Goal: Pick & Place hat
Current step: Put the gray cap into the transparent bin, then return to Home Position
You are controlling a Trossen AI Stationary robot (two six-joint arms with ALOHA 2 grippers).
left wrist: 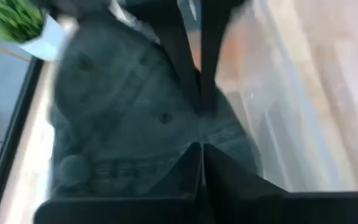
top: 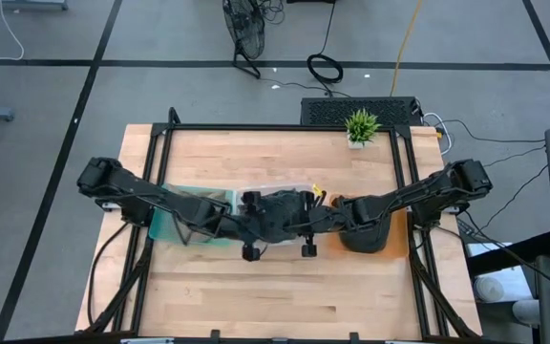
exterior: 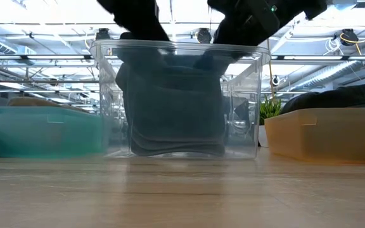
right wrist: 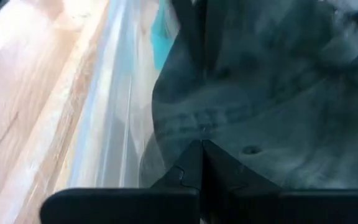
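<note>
A: Where's the hat (exterior: 176, 107)?

B: In the clear bin (exterior: 106, 95) at table centre, an orange bin (exterior: 322, 136) at three o'clock, a teal one (exterior: 37, 130) at nine. Left gripper (left wrist: 201, 127) and right gripper (right wrist: 201, 146) both pinch its cloth, fingers closed.

A: Handling?

B: Probably light, soft, floppy; it sags. The stiffer seam or brim looks the best hold.

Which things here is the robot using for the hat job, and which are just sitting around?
For the job:
- dark hat, hanging inside the clear bin
- left gripper, shut on the hat
- right gripper, shut on the hat

Just sitting around:
- teal bin
- orange bin with dark hats in it
- little potted plant
</note>
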